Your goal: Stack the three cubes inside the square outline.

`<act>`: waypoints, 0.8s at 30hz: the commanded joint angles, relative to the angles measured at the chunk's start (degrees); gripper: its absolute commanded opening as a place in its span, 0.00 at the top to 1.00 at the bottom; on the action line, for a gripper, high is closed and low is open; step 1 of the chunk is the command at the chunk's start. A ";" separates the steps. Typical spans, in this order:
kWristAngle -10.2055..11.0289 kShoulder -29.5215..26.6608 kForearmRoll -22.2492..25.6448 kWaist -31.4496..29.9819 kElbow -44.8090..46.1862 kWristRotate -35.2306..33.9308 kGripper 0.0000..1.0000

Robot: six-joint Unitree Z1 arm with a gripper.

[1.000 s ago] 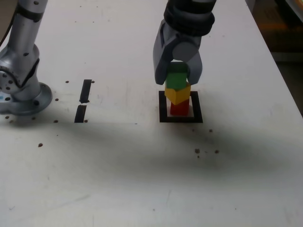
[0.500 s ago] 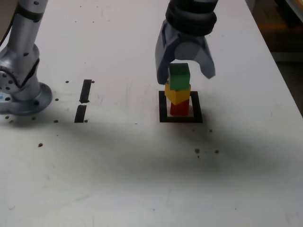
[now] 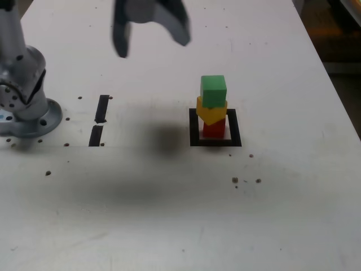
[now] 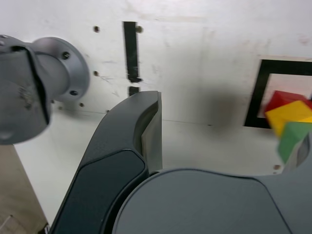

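The three cubes stand in one stack inside the square outline [image 3: 194, 127]: red cube [image 3: 214, 129] at the bottom, yellow cube [image 3: 211, 111] turned a little on it, green cube [image 3: 213, 90] on top. My gripper [image 3: 151, 47] is open and empty, blurred, high above the table and well off to the exterior view's left of the stack. The wrist view shows one dark finger [image 4: 146, 131], with the red cube [image 4: 282, 100], yellow cube [image 4: 287, 119], green cube [image 4: 292, 139] and the outline [image 4: 256, 92] at its edge.
The arm's round metal base [image 3: 25, 107] sits at the exterior view's left. Two short black strips [image 3: 102, 108] lie between the base and the outline. Small dark specks dot the white table [image 3: 169, 214]. The table's edge runs along the exterior view's right.
The gripper, first shut around the green cube, opened, let it go on the stack, then rose and swung toward the exterior view's left. The stack has stayed put.
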 commanded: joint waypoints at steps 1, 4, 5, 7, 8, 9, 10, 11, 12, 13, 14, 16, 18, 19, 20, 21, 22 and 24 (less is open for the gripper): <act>-0.04 -2.69 -1.72 0.12 4.21 -0.14 0.00; -0.66 -4.95 -8.13 0.08 13.61 -0.46 0.00; -0.84 -5.56 -10.25 0.08 16.35 -0.59 0.00; -1.13 -6.55 -14.25 0.08 21.25 -0.78 0.00; -1.29 -6.90 -15.95 0.08 23.34 -0.86 0.00; -1.46 -7.17 -17.38 0.08 25.17 -0.92 0.00; -1.60 -7.37 -18.60 0.08 26.76 -0.97 0.00; -1.76 -7.53 -19.64 0.08 28.14 -1.01 0.00; -1.93 -7.69 -20.55 0.08 29.39 -1.04 0.00; -2.13 -7.87 -21.35 0.08 30.54 -1.05 0.00; -2.36 -8.10 -22.09 0.08 31.63 -1.08 0.00; -2.77 -8.81 -23.50 0.08 33.58 -1.20 0.00; -3.08 -9.77 -24.71 0.08 35.05 -1.33 0.00; -3.18 -10.29 -25.16 0.08 35.54 -1.39 0.00; -3.23 -10.82 -25.49 0.08 35.87 -1.45 0.00; -3.24 -11.29 -25.70 0.08 36.07 -1.50 0.00; -3.24 -11.76 -25.83 0.08 36.22 -1.52 0.00; -3.29 -12.18 -25.82 0.08 36.51 -1.55 0.00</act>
